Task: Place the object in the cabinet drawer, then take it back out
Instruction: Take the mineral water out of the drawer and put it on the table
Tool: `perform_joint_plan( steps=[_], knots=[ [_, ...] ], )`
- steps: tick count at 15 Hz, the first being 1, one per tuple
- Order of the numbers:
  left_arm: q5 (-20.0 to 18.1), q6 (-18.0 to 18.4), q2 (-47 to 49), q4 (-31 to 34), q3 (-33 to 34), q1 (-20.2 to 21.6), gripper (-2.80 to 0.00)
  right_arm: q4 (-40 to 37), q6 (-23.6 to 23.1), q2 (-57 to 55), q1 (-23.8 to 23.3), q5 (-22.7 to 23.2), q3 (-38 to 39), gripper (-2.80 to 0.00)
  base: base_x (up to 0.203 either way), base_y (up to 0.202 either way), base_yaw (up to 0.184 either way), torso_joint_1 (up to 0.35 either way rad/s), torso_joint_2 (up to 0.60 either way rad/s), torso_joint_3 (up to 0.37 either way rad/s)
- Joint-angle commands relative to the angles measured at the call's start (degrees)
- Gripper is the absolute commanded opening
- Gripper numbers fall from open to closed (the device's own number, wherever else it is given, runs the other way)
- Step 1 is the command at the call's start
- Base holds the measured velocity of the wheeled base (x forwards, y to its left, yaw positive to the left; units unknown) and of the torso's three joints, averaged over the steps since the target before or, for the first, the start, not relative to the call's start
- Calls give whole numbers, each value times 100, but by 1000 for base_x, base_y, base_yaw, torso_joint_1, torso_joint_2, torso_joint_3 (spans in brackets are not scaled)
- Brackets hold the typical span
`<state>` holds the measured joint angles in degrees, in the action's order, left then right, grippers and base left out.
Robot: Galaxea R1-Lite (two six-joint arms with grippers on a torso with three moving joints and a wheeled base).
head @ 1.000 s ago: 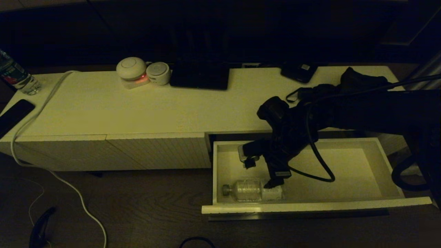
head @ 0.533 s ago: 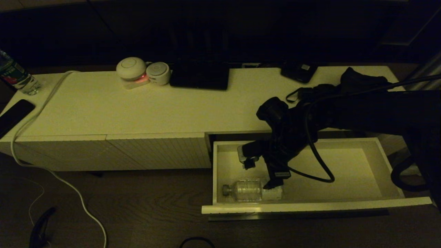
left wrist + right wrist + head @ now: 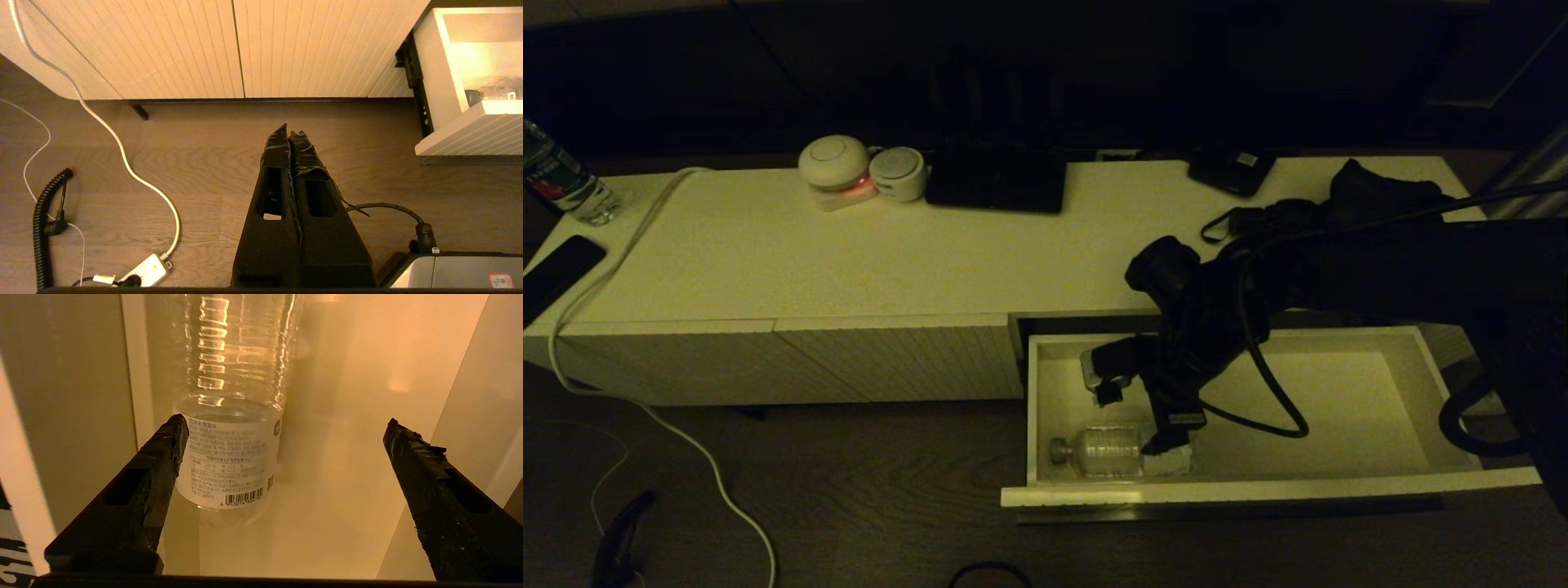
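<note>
The cabinet drawer (image 3: 1258, 492) is pulled out at the right end of the cream cabinet; its ribbed front also shows in the left wrist view (image 3: 466, 136). The object, a clear plastic bottle (image 3: 1107, 451) with a white label, lies on its side in the drawer's front left corner. My right gripper (image 3: 1135, 418) hangs open just over the bottle's base end. In the right wrist view, one of the right gripper's (image 3: 286, 422) fingers is beside the bottle's (image 3: 233, 396) label and the other stands far off. My left gripper (image 3: 290, 132) is shut and empty, low over the floor.
On the cabinet top stand two white round devices (image 3: 837, 167), a dark flat device (image 3: 996, 184), a second bottle (image 3: 560, 184), a phone (image 3: 556, 273) and black gear (image 3: 1380, 196). A white cable (image 3: 645, 408) runs to a power strip (image 3: 147, 269) on the wooden floor.
My right arm has shifted slightly left over the drawer, with the gripper still open. The bottle has stayed in the front left corner.
</note>
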<state>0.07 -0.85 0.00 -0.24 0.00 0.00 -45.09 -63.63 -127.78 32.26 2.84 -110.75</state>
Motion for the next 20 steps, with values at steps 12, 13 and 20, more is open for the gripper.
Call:
perform_joint_plan(
  steps=[12, 13, 20],
  knots=[
    [2, -3, -9, -2, 9, 0, -280, -237, -35, -1, 26, 200, 1, 0, 0, 0, 0, 0, 0, 0],
    [2, -3, -9, -2, 3, 0, -280, -237, -35, -1, 26, 217, 1, 0, 0, 0, 0, 0, 0, 0],
    [2, -3, -9, -2, 5, 0, -280, -333, -35, -31, 44, 332, 1, 0, 0, 0, 0, 0, 0, 0]
  ],
)
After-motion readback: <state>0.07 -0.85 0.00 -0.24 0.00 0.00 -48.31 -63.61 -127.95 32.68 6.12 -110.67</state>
